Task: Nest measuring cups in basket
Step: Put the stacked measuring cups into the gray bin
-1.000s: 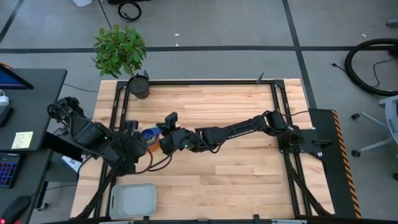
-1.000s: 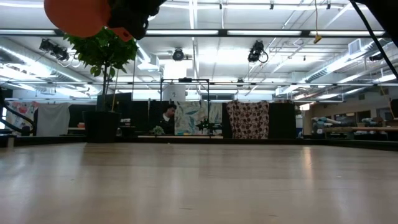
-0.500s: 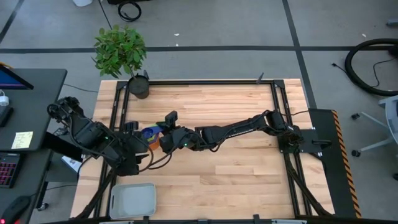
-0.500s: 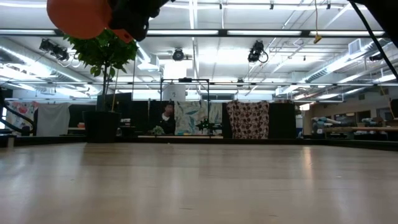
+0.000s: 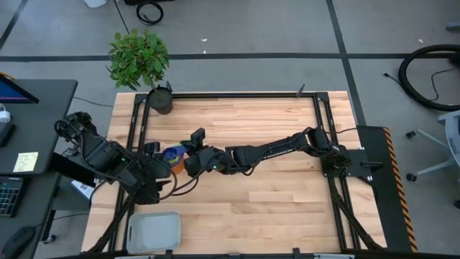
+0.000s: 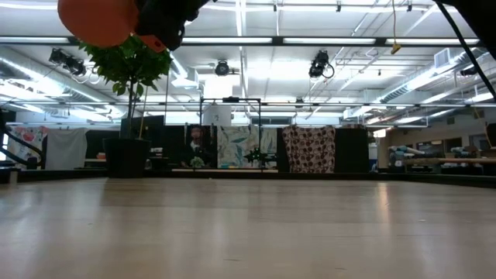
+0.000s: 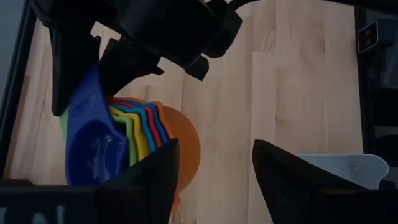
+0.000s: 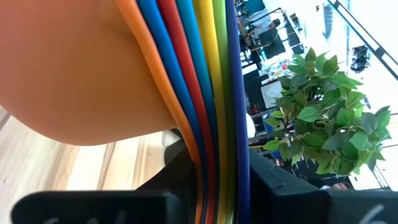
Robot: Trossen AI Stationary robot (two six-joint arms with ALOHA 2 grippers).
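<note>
- Nested measuring cups [image 5: 172,155] aloft over counter [image 5: 273,208], clamped in right gripper [image 5: 188,150].
- Left gripper [image 5: 159,167] just beside (spread apart, holding nothing).
- Basket [image 5: 152,232] well apart, near counter edge.
- Potted plant [image 5: 141,61] at far corner.

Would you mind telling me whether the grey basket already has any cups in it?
Empty. The high view shows the basket bare inside, while the nested measuring cups are held above the table by the right gripper.

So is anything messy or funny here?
Nothing spilled or broken. The measuring cups are neatly nested but up in the air, held by the right gripper, while the basket sits empty at the table's near edge.
</note>
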